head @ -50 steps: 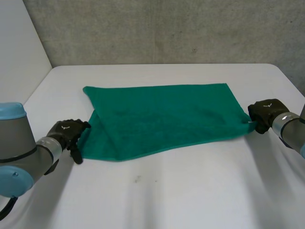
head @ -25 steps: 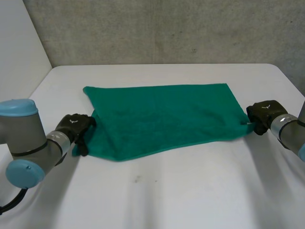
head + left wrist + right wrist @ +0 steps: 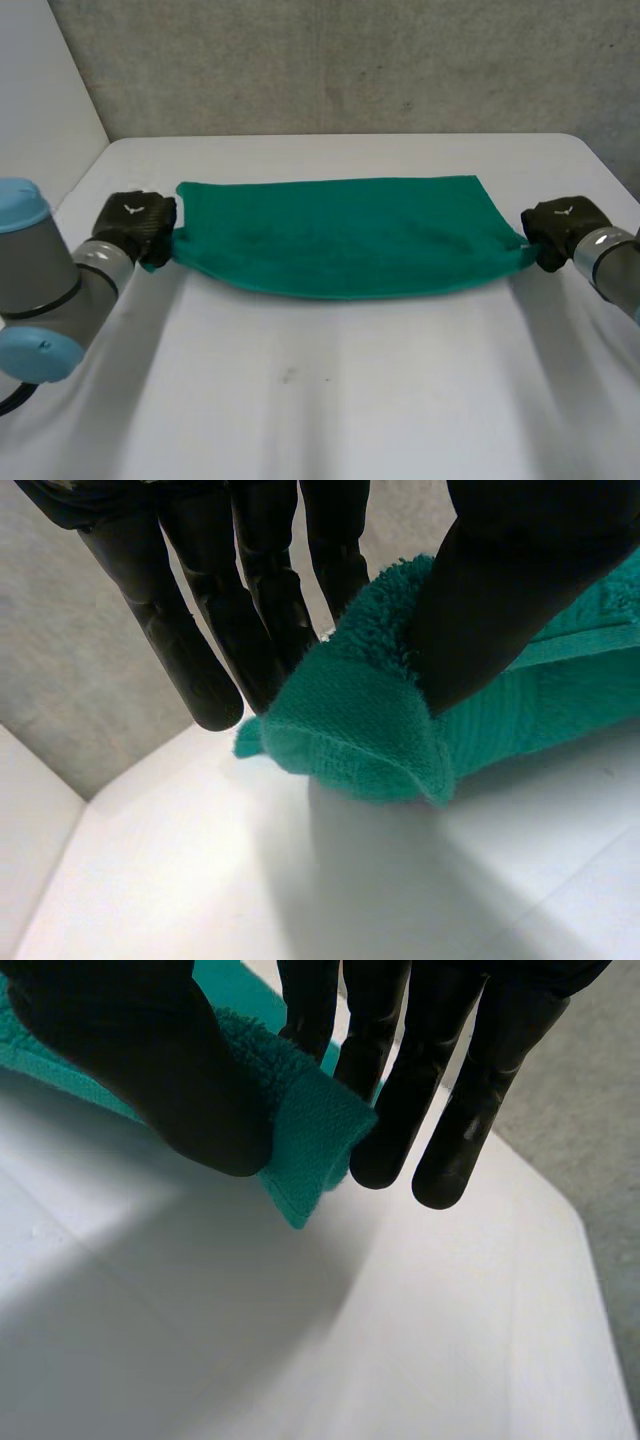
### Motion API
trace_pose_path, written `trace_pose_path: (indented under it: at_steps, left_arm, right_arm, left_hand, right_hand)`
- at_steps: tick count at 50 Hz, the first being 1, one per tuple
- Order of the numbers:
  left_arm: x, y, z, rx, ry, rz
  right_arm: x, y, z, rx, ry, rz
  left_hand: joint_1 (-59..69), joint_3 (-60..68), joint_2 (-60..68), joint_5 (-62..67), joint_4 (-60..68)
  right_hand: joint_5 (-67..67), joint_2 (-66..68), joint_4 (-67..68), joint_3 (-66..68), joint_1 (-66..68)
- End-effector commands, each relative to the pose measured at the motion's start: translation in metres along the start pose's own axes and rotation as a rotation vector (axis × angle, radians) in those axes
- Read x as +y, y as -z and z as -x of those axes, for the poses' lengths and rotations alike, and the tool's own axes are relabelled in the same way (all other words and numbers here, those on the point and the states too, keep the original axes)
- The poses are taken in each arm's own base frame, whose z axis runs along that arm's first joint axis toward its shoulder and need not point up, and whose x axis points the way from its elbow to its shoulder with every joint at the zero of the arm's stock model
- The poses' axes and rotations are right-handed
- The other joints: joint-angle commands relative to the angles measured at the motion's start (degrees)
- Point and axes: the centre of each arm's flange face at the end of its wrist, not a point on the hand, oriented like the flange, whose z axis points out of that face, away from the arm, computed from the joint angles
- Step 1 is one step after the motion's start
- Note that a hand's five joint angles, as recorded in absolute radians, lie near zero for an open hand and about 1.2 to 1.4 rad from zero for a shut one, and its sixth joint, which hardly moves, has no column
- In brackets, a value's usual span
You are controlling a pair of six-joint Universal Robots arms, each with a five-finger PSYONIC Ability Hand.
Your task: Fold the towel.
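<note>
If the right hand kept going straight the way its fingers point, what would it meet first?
Probably the white table just past its fingertips; the right hand pinches a corner of the green towel. Depth is unclear.

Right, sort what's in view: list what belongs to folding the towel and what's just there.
In the job:
green towel
left robot hand, pinching its left end
right robot hand, pinching its right end

Just there:
white table
grey wall behind

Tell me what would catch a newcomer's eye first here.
A green towel spans the middle of the white table. The left hand pinches its corner at one end, and the right hand pinches the corner at the other, thumb against fingers.
</note>
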Motion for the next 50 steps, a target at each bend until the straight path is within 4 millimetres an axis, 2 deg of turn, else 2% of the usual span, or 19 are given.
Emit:
trace_pose_path:
  at_steps: [1,3,4,6,10,13,16,18,23,25,26,29,30,33,34,38,41,45,50]
  left_arm:
    - [-0.016,0.048,0.004,-0.019,-0.034,-0.019]
    - [-0.016,0.054,0.004,-0.020,-0.051,-0.012]
    - [-0.016,0.078,0.005,-0.017,-0.146,0.027]
    - [-0.014,0.091,0.005,-0.012,-0.205,0.057]
    - [-0.004,0.113,0.003,0.025,-0.281,0.150]
    - [0.001,0.124,-0.004,0.071,-0.282,0.200]
    - [0.002,0.122,-0.007,0.089,-0.283,0.199]
    - [0.001,0.118,-0.008,0.087,-0.284,0.186]
    - [0.004,0.082,-0.013,0.082,-0.292,0.141]
    - [0.004,0.077,-0.015,0.086,-0.294,0.129]
    - [0.006,0.052,-0.018,0.085,-0.286,0.107]
    - [0.012,0.028,-0.018,0.080,-0.275,0.103]
    - [0.014,0.014,-0.019,0.079,-0.269,0.098]
    - [0.017,-0.006,-0.019,0.070,-0.256,0.096]
    - [0.020,-0.019,-0.018,0.056,-0.251,0.096]
    - [0.026,-0.042,-0.016,0.007,-0.242,0.103]
    - [0.030,-0.053,-0.015,-0.015,-0.243,0.100]
    - [0.036,-0.066,-0.016,-0.027,-0.244,0.099]
    - [0.038,-0.075,-0.019,-0.029,-0.246,0.068]
  right_arm:
    - [-0.027,0.042,-0.008,-0.016,0.145,0.033]
    - [-0.027,0.054,-0.006,-0.039,0.201,0.071]
    - [-0.027,0.060,-0.005,-0.051,0.231,0.092]
    - [-0.020,0.088,0.000,-0.100,0.339,0.193]
    - [-0.006,0.116,0.008,-0.148,0.458,0.291]
    - [0.003,0.123,0.014,-0.178,0.515,0.320]
    - [0.005,0.122,0.018,-0.188,0.538,0.311]
    - [0.005,0.114,0.018,-0.167,0.526,0.285]
    - [0.004,0.082,0.019,-0.129,0.465,0.245]
    - [0.003,0.077,0.021,-0.128,0.451,0.239]
    - [0.001,0.068,0.021,-0.124,0.423,0.229]
    - [-0.005,0.042,0.019,-0.100,0.348,0.203]
    - [-0.005,0.037,0.018,-0.096,0.337,0.200]
    - [-0.007,0.014,0.015,-0.078,0.299,0.182]
    - [-0.008,0.008,0.014,-0.072,0.292,0.174]
    - [-0.008,-0.017,0.014,-0.053,0.270,0.152]
    - [-0.003,-0.037,0.016,-0.033,0.266,0.153]
    - [0.003,-0.052,0.013,0.015,0.261,0.170]
    - [0.000,-0.064,0.015,0.038,0.257,0.142]
  left_hand:
    - [13.70,12.52,11.59,16.72,11.80]
    - [13.70,12.52,11.59,16.72,11.80]
    - [13.70,12.52,11.59,16.72,11.80]
    - [13.70,12.52,11.59,16.72,11.80]
    - [13.70,12.52,11.59,16.72,11.80]
    - [13.70,12.52,11.59,16.72,11.80]
    - [13.70,12.52,11.59,16.72,11.80]
    - [13.70,12.52,11.59,16.72,11.80]
    - [13.70,12.52,11.59,16.72,11.80]
    - [13.70,12.52,11.59,16.72,11.80]
    - [13.70,12.52,11.59,16.72,11.80]
    - [13.70,12.52,11.59,16.72,11.80]
    - [13.70,12.52,11.59,16.72,11.80]
    - [13.70,12.52,11.59,16.72,11.80]
    - [13.70,12.52,11.59,16.72,11.80]
    - [13.70,12.52,11.59,16.72,11.80]
    - [13.70,12.52,11.59,16.72,11.80]
    - [13.70,12.52,11.59,16.72,11.80]
    - [13.70,12.52,11.59,16.72,11.80]
  right_hand:
    - [13.16,12.55,11.86,12.04,25.30]
    - [13.16,12.55,11.86,12.04,25.30]
    - [13.16,12.55,11.86,12.04,25.30]
    - [13.16,12.55,11.86,12.04,25.30]
    - [13.16,12.55,11.86,12.04,25.30]
    - [13.16,12.55,11.86,12.04,25.30]
    - [13.16,12.55,11.86,12.04,25.30]
    - [13.16,12.55,11.86,12.04,25.30]
    - [13.16,12.55,11.86,12.04,25.30]
    - [13.16,12.55,11.86,12.04,25.30]
    - [13.16,12.55,11.86,12.04,25.30]
    - [13.16,12.55,11.86,12.04,25.30]
    - [13.16,12.55,11.86,12.04,25.30]
    - [13.16,12.55,11.86,12.04,25.30]
    - [13.16,12.55,11.86,12.04,25.30]
    - [13.16,12.55,11.86,12.04,25.30]
    - [13.16,12.55,11.86,12.04,25.30]
    - [13.16,12.55,11.86,12.04,25.30]
    - [13.16,12.55,11.86,12.04,25.30]
